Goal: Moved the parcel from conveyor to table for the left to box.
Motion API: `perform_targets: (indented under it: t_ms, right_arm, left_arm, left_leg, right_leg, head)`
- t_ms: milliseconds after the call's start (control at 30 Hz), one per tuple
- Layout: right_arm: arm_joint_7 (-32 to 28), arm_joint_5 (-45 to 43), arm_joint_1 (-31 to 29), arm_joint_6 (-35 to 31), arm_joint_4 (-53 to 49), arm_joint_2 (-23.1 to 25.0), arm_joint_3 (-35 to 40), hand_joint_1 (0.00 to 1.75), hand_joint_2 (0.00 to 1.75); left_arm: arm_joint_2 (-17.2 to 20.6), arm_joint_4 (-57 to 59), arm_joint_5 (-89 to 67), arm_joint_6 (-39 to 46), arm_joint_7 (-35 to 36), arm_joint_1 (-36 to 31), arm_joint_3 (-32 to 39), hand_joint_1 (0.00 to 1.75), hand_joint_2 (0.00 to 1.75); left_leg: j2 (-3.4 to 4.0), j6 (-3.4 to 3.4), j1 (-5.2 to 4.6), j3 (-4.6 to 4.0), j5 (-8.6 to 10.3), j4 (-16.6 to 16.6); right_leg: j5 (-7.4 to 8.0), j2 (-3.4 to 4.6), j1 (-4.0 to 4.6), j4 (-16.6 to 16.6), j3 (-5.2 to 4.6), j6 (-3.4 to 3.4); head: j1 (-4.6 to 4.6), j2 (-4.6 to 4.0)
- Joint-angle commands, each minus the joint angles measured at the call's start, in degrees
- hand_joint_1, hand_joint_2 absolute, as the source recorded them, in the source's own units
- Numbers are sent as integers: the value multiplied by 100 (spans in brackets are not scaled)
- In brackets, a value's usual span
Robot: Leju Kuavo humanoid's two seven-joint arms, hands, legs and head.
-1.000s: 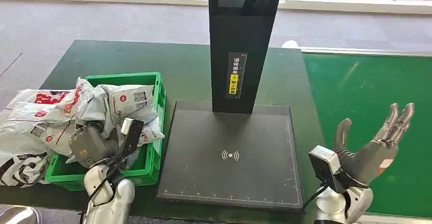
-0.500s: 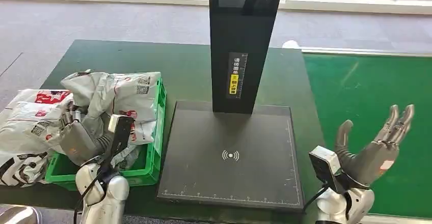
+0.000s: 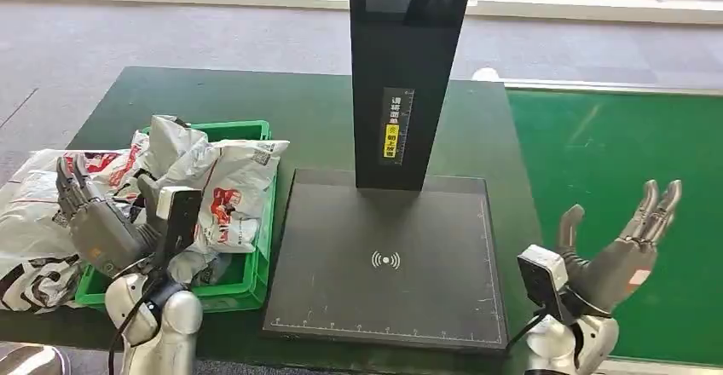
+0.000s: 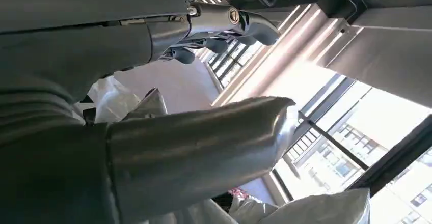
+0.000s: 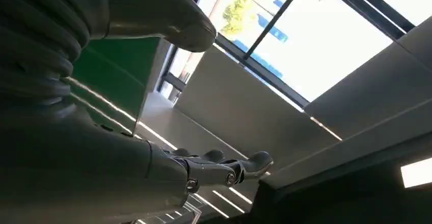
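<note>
**Left hand lifted away from the crate**

Since earlier, the left hand (image 3: 89,222) has risen, fingers spread, holding nothing. Grey parcel (image 3: 230,192) lies on the green crate (image 3: 256,260), just right of it. Right hand (image 3: 618,251) hovers open, well apart.

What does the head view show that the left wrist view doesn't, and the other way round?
Head view alone: the green crate heaped with grey parcels, more parcels spilling onto the table beside it, the black scanner pad under its upright column, the green conveyor, and the right robot hand raised, holding nothing, fingers apart.

Left wrist view alone: large windows with buildings outside, and ceiling light strips, seen from close under the hand.

Both: the left robot hand, holding nothing with fingers apart, and crumpled grey parcels near it.
</note>
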Motion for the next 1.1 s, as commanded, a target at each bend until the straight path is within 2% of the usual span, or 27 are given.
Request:
perform_targets:
  t_ms: [33, 400, 433, 467, 500, 533, 567, 600, 633, 667, 700, 867, 967, 1100]
  right_arm:
    - [11, 5, -71, 11, 338, 127, -82, 0, 175]
    - [11, 34, 0, 11, 260, 171, -121, 0, 175]
    - [11, 28, 2, 11, 257, 170, -119, 0, 175]
    - [11, -29, 25, 11, 251, 143, -60, 0, 175]
    - [11, -56, 39, 11, 251, 133, -24, 0, 175]
    - [11, -137, 73, 11, 249, 102, 69, 0, 175]
    - [11, -504, 91, 18, 340, -20, 363, 0, 175]
    - [11, -710, 139, 11, 345, -130, 524, 0, 175]
    - [11, -944, 143, 11, 423, -252, 799, 0, 175]
    - [11, -1155, 132, 50, 486, -376, 1096, 0, 175]
    - [11, -1221, 122, 61, 518, -427, 1235, 0, 175]
    - [11, -1748, 74, 546, 383, -598, 2001, 0, 175]
    - [11, -2222, -37, 864, 265, -628, 2389, 0, 175]
    - [11, -2222, -37, 864, 265, -628, 2389, 0, 175]
  left_arm:
    - [-319, -111, 48, -30, -5, -6, 399, 0, 0]
    - [-319, -279, 264, -30, -154, -4, 349, 0, 0]
    - [-319, -364, 477, -30, -317, 18, 355, 0, 0]
    - [-319, -172, 2076, -30, -1660, 8, 466, 0, 0]
    - [-319, -63, 2548, -30, -1955, 18, 351, 0, 175]
    - [-319, 228, 3768, -30, -2733, 95, -105, 0, 175]
    - [-319, 411, 4446, -30, -3097, 101, -506, 0, 175]
    - [-319, 360, 5032, -140, -3327, 137, -1054, 0, 175]
    - [-182, -9, 5602, -580, -3327, 213, -1447, 0, 175]
    - [-41, -275, 5826, -671, -3327, 272, -1738, 0, 175]
    - [19, -404, 6001, -783, -3327, 299, -1876, 0, 175]
    - [175, -1040, 6607, -1485, -3327, 415, -2264, 0, 175]
    - [173, -1200, 6727, -1610, -3327, 373, -2375, 0, 175]
    - [173, -1200, 6727, -1610, -3327, 373, -2375, 0, 175]
  left_leg:
    - [10, -2, 2, 11, -3, -7]
    - [4, -2, 2, 13, -2, -8]
    - [8, -3, 2, 17, -2, -12]
    - [9, -3, 4, 19, -2, -15]
    - [14, -3, 4, 22, -4, -16]
    - [7, -2, 2, 19, -3, -13]
    - [6, -3, 1, 23, -1, -18]
    - [-8, 0, -2, 16, 1, -12]
    - [-21, 1, -1, 18, 3, -16]
    - [-28, 2, 2, 20, 4, -19]
    - [-7, 0, 5, 6, -2, -3]
    - [19, 0, 3, 9, -6, -7]
    - [12, -2, 2, 5, -6, -3]
    - [8, -2, 1, 8, -3, -6]
  right_leg:
    - [0, 5, 3, -9, 11, -5]
    - [-1, -2, 4, -11, 13, -5]
    - [0, 0, 4, -15, 16, -7]
    - [0, 0, 5, -19, 19, -8]
    - [0, 4, 6, -21, 21, -8]
    - [0, 0, 3, -16, 19, -6]
    - [0, -2, 3, -21, 23, -7]
    - [-2, -12, -1, -13, 19, -3]
    - [-3, -27, 0, -21, 28, -3]
    - [-3, -36, 3, -29, 34, -3]
    - [-3, -14, 5, -12, 8, -3]
    - [4, 16, 4, -11, 8, -3]
    - [0, 6, 4, -6, 5, -4]
    - [0, 4, 2, -7, 8, -4]
  head:
    - [0, -2]
    - [0, 0]
    - [0, -2]
    - [0, 0]
    - [0, -2]
    - [0, 0]
    - [0, 0]
    - [0, -2]
    - [0, 0]
    - [-2, -2]
    - [-2, 0]
    - [0, -2]
    - [-2, 0]
    - [0, 0]
